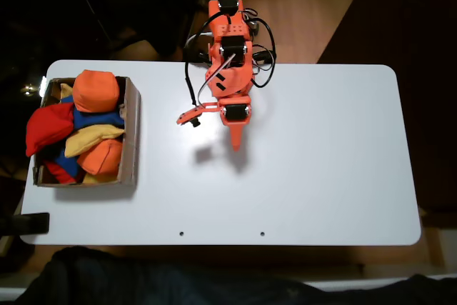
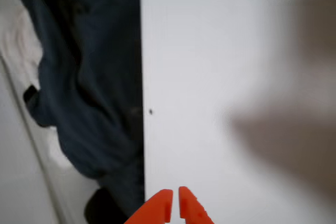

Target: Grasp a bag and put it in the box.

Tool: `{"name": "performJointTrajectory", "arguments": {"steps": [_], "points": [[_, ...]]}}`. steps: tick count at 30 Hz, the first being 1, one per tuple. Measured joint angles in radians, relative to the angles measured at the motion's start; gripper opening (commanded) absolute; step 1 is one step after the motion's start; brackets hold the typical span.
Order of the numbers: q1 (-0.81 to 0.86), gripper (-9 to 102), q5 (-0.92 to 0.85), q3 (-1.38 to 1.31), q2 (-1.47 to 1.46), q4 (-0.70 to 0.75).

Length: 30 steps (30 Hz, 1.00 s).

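Note:
The brown cardboard box (image 1: 133, 133) stands at the left end of the white table in the fixed view, piled with beanbags. The red bag (image 1: 48, 126) lies inside it, bulging over the left wall. My orange gripper (image 1: 235, 145) hangs above the bare middle of the table, well to the right of the box and pointing toward the front edge. In the wrist view its two fingertips (image 2: 175, 204) nearly touch, shut with nothing between them, over plain white tabletop.
Orange (image 1: 96, 89), blue (image 1: 100, 118) and yellow (image 1: 93, 139) beanbags fill the box beside the red one. Dark blue fabric (image 2: 89, 77) hangs past the table's front edge (image 2: 142, 103). The arm's base and cables (image 1: 230, 33) sit at the back edge.

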Motion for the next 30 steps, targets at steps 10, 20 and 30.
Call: {"name": "performJointTrajectory", "arguments": {"steps": [10,20,30], "points": [[0.006,0,0.0,0.031,0.014,0.031],[0.006,0,0.0,0.066,0.014,0.064],[0.006,0,0.0,0.075,0.014,0.112]]}}
